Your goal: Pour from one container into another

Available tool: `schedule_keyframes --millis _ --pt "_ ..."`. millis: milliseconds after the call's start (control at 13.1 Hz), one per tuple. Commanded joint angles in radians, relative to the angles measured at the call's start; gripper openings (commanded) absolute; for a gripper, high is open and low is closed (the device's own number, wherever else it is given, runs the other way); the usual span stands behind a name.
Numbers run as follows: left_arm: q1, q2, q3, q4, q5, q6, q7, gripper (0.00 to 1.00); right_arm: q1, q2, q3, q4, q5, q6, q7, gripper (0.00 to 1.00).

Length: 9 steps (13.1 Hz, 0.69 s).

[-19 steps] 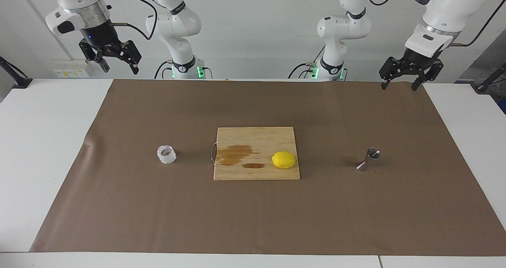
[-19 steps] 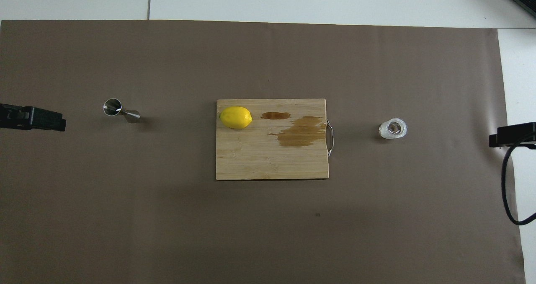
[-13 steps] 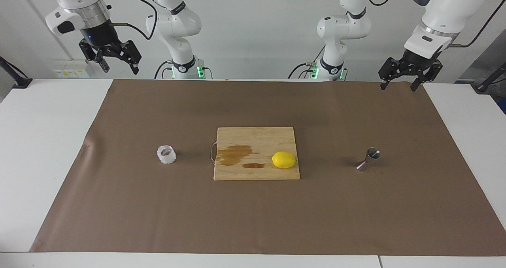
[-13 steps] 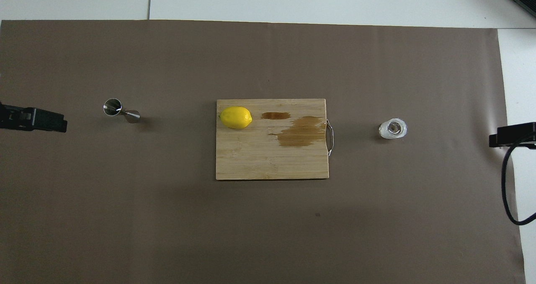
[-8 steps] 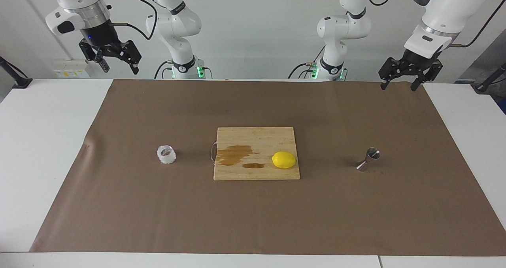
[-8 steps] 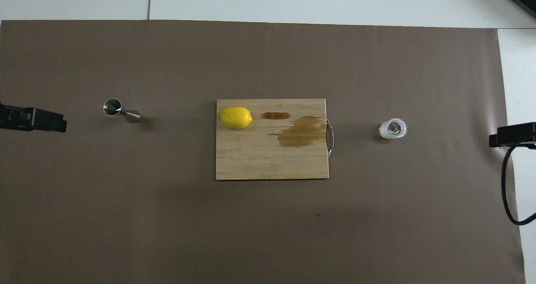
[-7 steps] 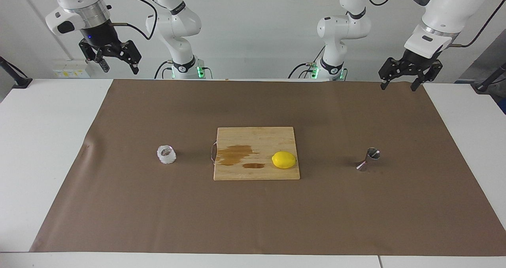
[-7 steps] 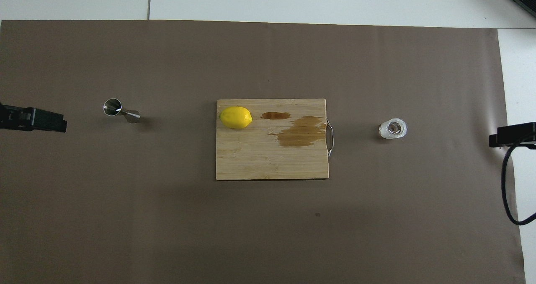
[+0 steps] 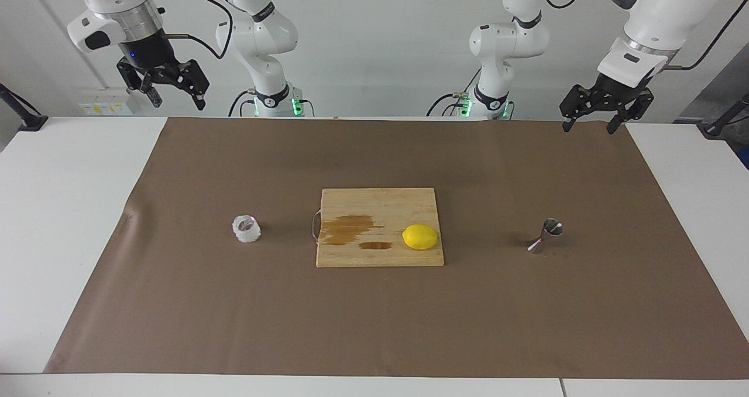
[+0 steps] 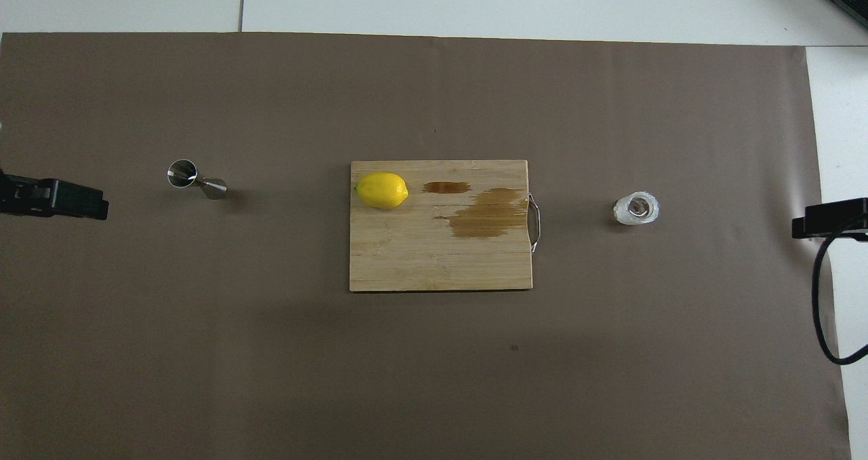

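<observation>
Both pincers hang raised in the air, empty, over the left and right ends of the tabletop (image 9: 70, 221), about midway in depth.

Left pincer (image 9: 588, 125): fingers spread apart, gripping nothing, over the brown mat (image 9: 374, 327) at the left arm's end. The steel jigger (image 9: 545, 235) stands on the mat well apart from this pincer, in toward the middle of the mat, untouched; its open cone top shows in the overhead view (image 10: 182, 174).

Right pincer (image 9: 175, 95): fingers also parted, gripping nothing, over the right arm's end. The faceted glass cup (image 9: 246, 229) sits upright on the mat well apart from it, untouched.

Between cup and jigger lies a wooden cutting board (image 9: 380, 201), its metal handle toward the cup. A lemon (image 9: 420, 236) rests on the board at the jigger's end; two dark wet patches (image 9: 348, 228) mark the board beside it, toward the cup.
</observation>
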Motion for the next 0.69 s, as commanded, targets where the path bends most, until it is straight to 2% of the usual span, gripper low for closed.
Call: schedule_keyframes --millis 0,382,611 --pt "0.011 -0.026 -0.002 -0.019 0.011 -0.044 0.007 1.0 -0.004 -0.02 0.006 -0.019 -0.016 -0.008 0.011 1.0" --pt "0.017 -0.024 0.0 -0.025 0.008 -0.023 -0.073 1.0 -0.004 -0.02 0.006 -0.019 -0.016 -0.008 0.011 1.0" --pt "0.032 0.02 0.001 -0.012 -0.012 0.035 -0.076 1.0 -0.004 -0.02 0.006 -0.019 -0.018 -0.008 0.011 1.0"
